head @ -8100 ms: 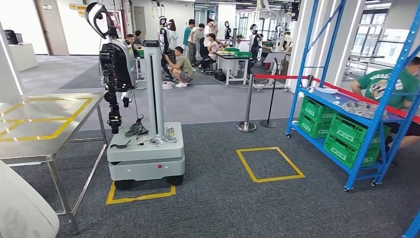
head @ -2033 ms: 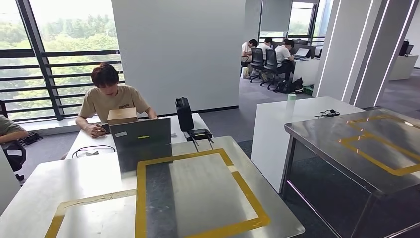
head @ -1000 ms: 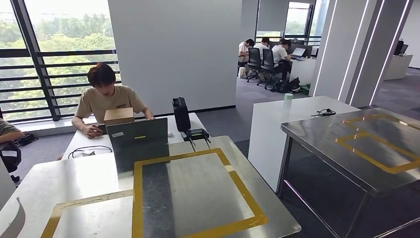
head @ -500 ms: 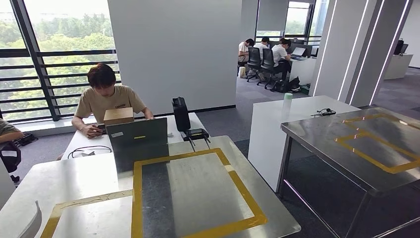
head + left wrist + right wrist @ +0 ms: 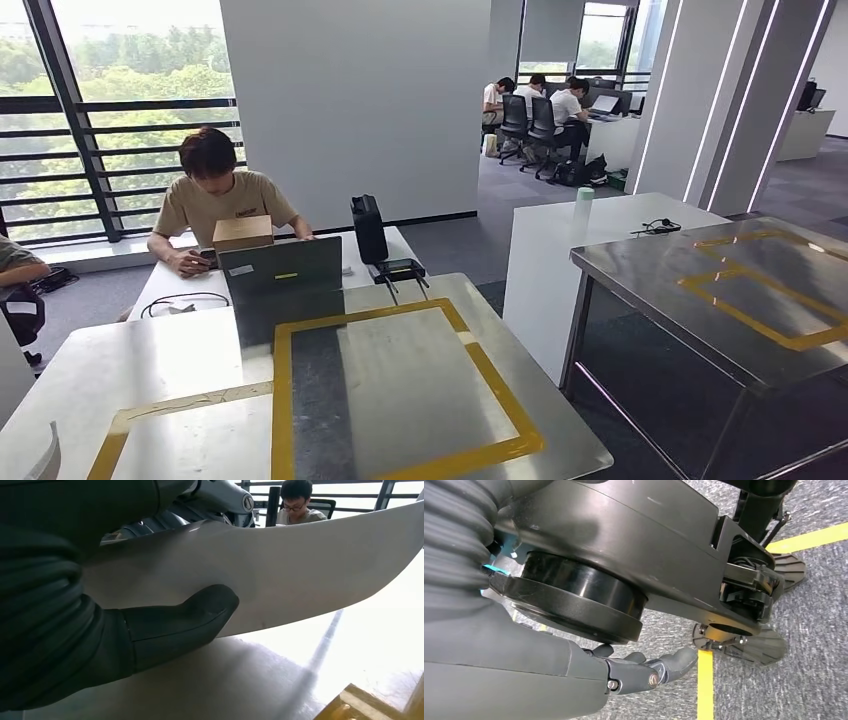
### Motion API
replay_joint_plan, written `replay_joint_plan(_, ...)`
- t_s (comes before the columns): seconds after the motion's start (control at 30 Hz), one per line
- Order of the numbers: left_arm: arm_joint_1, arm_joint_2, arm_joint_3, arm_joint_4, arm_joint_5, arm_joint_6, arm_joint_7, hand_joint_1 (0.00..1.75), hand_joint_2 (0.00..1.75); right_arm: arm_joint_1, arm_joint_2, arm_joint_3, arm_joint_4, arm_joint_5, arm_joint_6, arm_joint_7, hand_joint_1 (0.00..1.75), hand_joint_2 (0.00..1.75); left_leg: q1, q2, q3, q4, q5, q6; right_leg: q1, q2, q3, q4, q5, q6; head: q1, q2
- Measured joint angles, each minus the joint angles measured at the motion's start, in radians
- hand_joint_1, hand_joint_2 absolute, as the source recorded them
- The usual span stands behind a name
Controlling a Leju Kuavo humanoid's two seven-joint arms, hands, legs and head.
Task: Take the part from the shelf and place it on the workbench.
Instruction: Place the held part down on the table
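Observation:
The part [image 5: 280, 575] is a large, white, curved panel. My left hand [image 5: 165, 630] grips it, the thumb pressed flat against its face, just above the steel workbench top. In the head view a sliver of the part [image 5: 45, 458] pokes in at the lower left corner, over the workbench [image 5: 170, 360]. A yellow tape rectangle [image 5: 505, 400] marks the middle of that bench. My right hand [image 5: 644, 672] hangs beside my body over the carpet, with its fingers loose and nothing in them.
A person [image 5: 215, 195] sits behind the bench at a laptop [image 5: 285, 270], with a cardboard box [image 5: 245, 232] and a black case [image 5: 370, 228] nearby. A second steel table [image 5: 700, 300] stands to the right, and a white counter [image 5: 600, 225] behind it.
Since 8.1 s ago the whole view has turned from the blue shelf to the workbench. In the last second the white part's edge at the lower left has shifted slightly.

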Motion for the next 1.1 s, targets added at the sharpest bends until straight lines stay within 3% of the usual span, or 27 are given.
replay_joint_plan(0.03,0.004,0.001,-0.001,-0.003,-0.001,0.002,-0.005,1.75,1.75,0.000,0.000,0.000,0.000,-0.001,0.000,0.002,0.00,1.75,0.001,-0.001,0.003,-0.006,0.004,-0.001,0.002,0.000,0.003,-0.005,0.002,-0.010,0.000,0.000)
replay_joint_plan(0.1,0.009,-0.002,-0.006,-0.005,-0.007,0.007,-0.009,0.87,1.75,-0.001,0.000,0.002,0.000,-0.003,0.000,0.006,0.00,0.87,0.001,-0.003,0.002,-0.008,0.005,-0.001,0.002,0.000,0.004,-0.008,0.002,-0.022,0.001,0.000)
replay_joint_plan(0.17,0.012,-0.006,-0.013,-0.005,-0.017,0.020,-0.011,0.00,1.75,-0.001,0.000,0.003,0.000,-0.008,0.000,0.007,0.00,0.00,0.001,-0.003,0.001,-0.005,0.004,0.001,0.002,0.000,0.004,-0.009,0.003,-0.013,0.001,0.000)
replay_joint_plan(0.27,0.007,-0.015,-0.024,-0.005,-0.021,0.044,-0.019,0.00,1.75,-0.001,0.000,0.003,0.000,-0.018,-0.002,0.002,0.00,0.00,0.000,-0.003,0.000,-0.003,0.003,0.002,0.002,0.000,0.003,-0.009,0.005,-0.008,0.001,0.000)
replay_joint_plan(0.4,-0.005,-0.024,-0.039,-0.003,-0.019,0.046,-0.042,0.00,0.00,0.000,0.000,0.003,0.000,-0.024,-0.003,-0.007,0.00,0.00,0.000,-0.002,0.000,-0.003,0.003,0.002,0.002,0.001,0.003,-0.009,0.006,0.003,0.001,0.000)
replay_joint_plan(0.63,-0.015,-0.045,-0.076,-0.016,-0.018,0.080,-0.097,0.00,0.00,0.001,0.000,0.003,0.000,-0.035,-0.005,-0.009,0.00,0.00,0.001,-0.001,0.000,-0.003,0.005,-0.001,0.003,0.001,-0.001,-0.006,0.005,0.005,0.001,0.000)
replay_joint_plan(0.9,-0.014,-0.107,-0.183,-0.115,-0.002,0.097,-0.129,0.00,0.00,0.005,-0.001,0.003,0.000,-0.051,-0.008,-0.020,0.00,0.00,0.001,-0.001,0.000,-0.004,0.006,-0.004,0.003,0.001,-0.002,-0.003,0.005,0.005,0.001,0.000)
replay_joint_plan(1.03,-0.006,-0.127,-0.231,-0.200,0.029,0.115,-0.104,0.00,0.00,0.013,-0.001,0.003,0.000,-0.061,-0.010,-0.030,0.00,0.00,0.000,-0.002,0.003,-0.016,0.015,0.013,-0.002,0.002,0.000,-0.012,0.010,0.021,0.001,0.000)
replay_joint_plan(1.1,0.003,-0.133,-0.253,-0.257,0.045,0.130,-0.090,0.00,0.00,0.016,-0.002,0.003,0.000,-0.063,-0.011,-0.031,0.00,0.00,0.008,-0.001,0.009,-0.038,0.031,0.021,-0.001,0.010,-0.022,0.036,-0.028,0.026,0.001,0.000)
